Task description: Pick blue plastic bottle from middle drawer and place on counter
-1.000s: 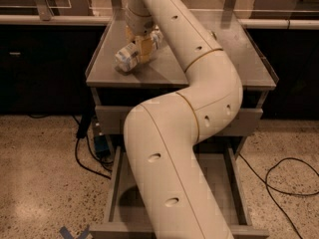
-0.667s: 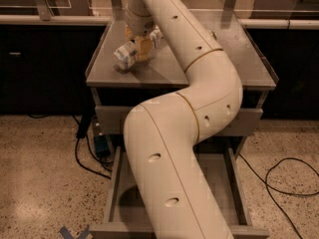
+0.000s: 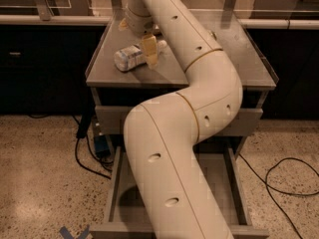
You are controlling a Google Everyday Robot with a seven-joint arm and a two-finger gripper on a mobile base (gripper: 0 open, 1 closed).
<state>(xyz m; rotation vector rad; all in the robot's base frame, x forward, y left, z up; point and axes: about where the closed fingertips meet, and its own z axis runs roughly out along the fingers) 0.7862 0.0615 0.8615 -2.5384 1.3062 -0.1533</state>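
Note:
The blue plastic bottle [image 3: 128, 58] lies on its side on the counter [image 3: 234, 59], left of the middle, with its white cap pointing right. My gripper [image 3: 149, 51] hangs from the wrist directly over the bottle's cap end and comes down around it. The middle drawer [image 3: 113, 183] is pulled open below, at the bottom of the view. My cream arm covers most of its floor.
Black cables lie on the speckled floor to the right [image 3: 279, 178] and to the left [image 3: 82, 153] of the cabinet. A small blue box [image 3: 102, 146] sits by the cabinet's left foot. Metal posts and a rail stand behind the counter.

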